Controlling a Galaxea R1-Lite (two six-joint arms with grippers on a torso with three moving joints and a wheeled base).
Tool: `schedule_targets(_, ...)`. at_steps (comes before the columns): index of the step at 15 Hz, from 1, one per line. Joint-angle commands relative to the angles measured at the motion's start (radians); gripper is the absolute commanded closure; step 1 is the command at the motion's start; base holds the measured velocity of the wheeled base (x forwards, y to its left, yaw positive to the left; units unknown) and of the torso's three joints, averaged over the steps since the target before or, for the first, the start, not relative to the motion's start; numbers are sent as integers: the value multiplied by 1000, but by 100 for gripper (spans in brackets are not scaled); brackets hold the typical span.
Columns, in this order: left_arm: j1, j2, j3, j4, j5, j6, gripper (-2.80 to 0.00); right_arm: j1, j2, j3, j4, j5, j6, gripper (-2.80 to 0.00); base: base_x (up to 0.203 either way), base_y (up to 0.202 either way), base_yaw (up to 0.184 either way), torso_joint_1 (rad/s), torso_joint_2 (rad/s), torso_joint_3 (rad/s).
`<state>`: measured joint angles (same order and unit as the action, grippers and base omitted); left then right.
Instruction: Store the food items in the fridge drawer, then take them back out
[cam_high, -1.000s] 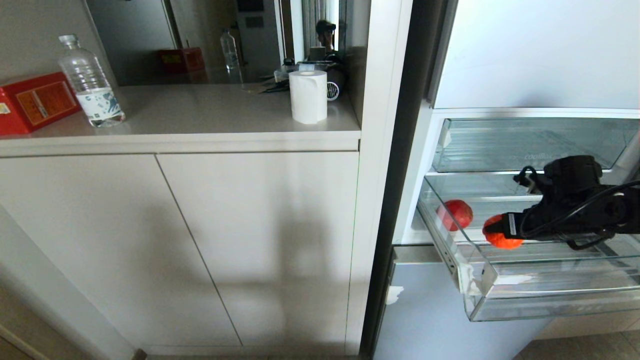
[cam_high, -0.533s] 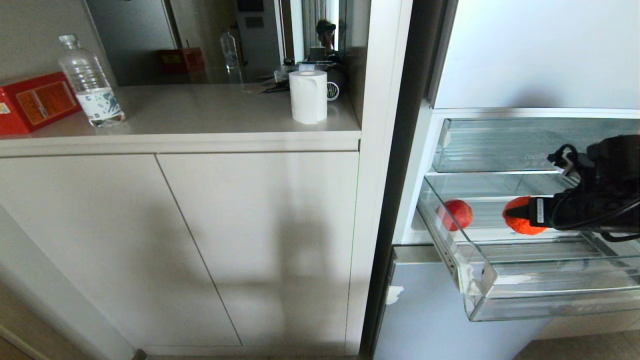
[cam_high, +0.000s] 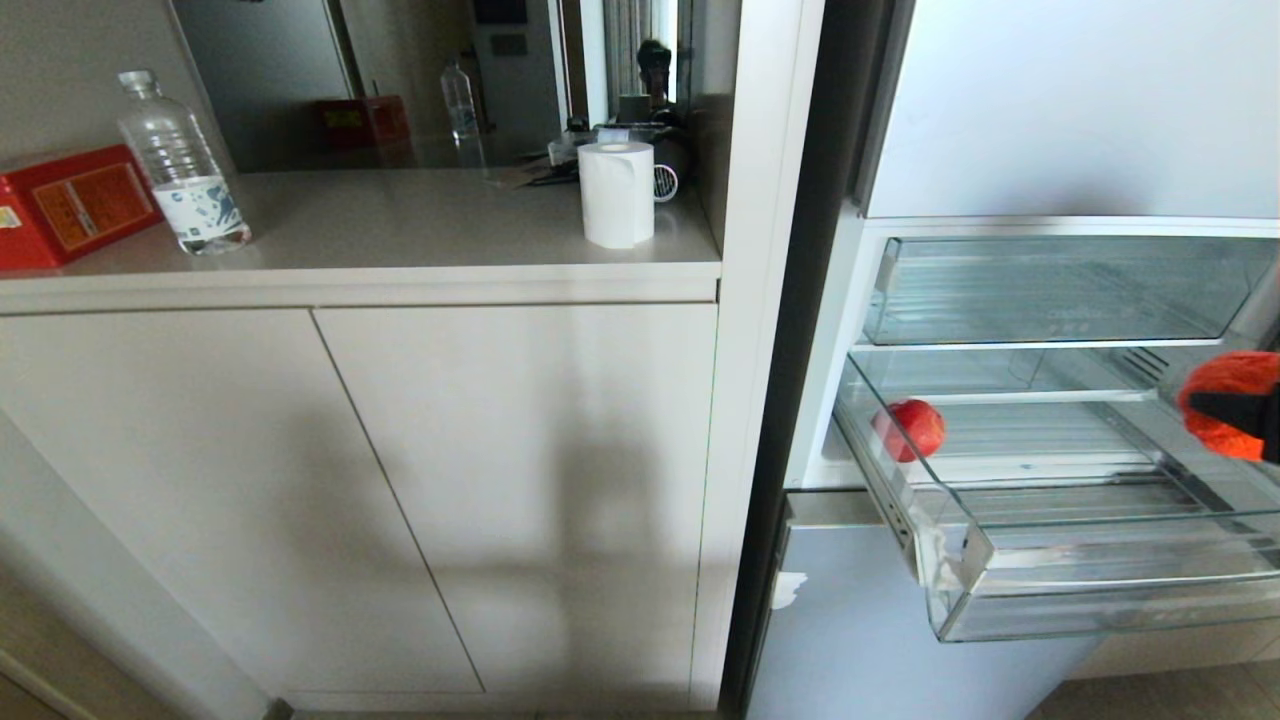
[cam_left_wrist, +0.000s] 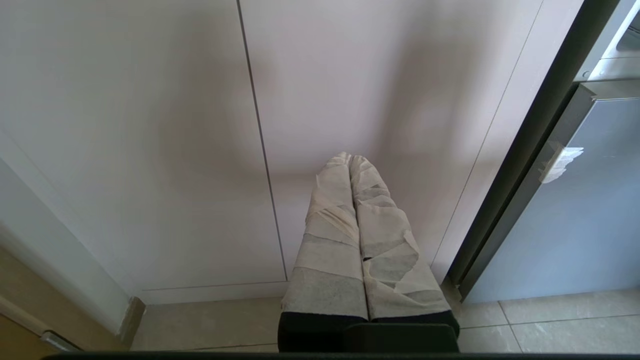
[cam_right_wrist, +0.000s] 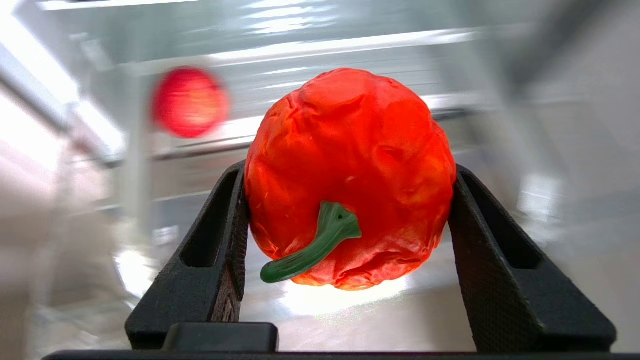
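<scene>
A red-orange pepper (cam_right_wrist: 350, 150) with a green stem sits clamped between the black fingers of my right gripper (cam_right_wrist: 350, 170). In the head view the pepper (cam_high: 1222, 395) hangs at the far right edge, above the right end of the pulled-out clear fridge drawer (cam_high: 1050, 600). Most of that arm is out of view there. A small round red fruit (cam_high: 908, 428) lies at the drawer's back left and shows blurred in the right wrist view (cam_right_wrist: 190, 102). My left gripper (cam_left_wrist: 349, 159) is shut and empty, its taped fingers low in front of the cabinet doors.
A clear flat-fronted bin (cam_high: 1060, 290) sits above the drawer, and a silver-blue door panel (cam_high: 850, 640) below it. On the counter to the left stand a water bottle (cam_high: 180, 165), a red box (cam_high: 70, 205) and a paper roll (cam_high: 617, 193).
My right gripper has carried the pepper up and to the right, from over the drawer's middle to the head view's right edge. The round red fruit has stayed put.
</scene>
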<state>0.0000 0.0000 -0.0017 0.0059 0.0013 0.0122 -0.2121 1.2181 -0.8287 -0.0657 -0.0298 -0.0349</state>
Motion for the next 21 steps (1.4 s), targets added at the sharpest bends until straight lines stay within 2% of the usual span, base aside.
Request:
schedule_targets(1,0,0,0,0,0,0,0,-61,-190,85,0,-23,-33,0,0,0,0,0,0,0)
schedule_targets(3,0,0,0,0,0,0,0,-108,-232,126,0,-31,-55,0,0,0,0,0,0,0)
schedule_targets(7,0,0,0,0,0,0,0,-121,-237,131,-2,-31,-53,0,-2,1,-22,0,1,1)
schedule_targets(11,0,0,0,0,0,0,0,-137,-271,153,1,-32,-51,0,-1,6,-165,2,2,5)
schedule_targets(17,0,0,0,0,0,0,0,-192,-358,271,0,-34,-37,0,0,7,-175,1,4,0)
schedule_targets(20,0,0,0,0,2,0,0,-258,-382,315,-8,-34,30,0,-2,4,-138,0,1,5)
schedule_targets(21,0,0,0,0,0,0,0,-307,-370,316,-7,-36,46,0,1,3,-66,2,5,2)
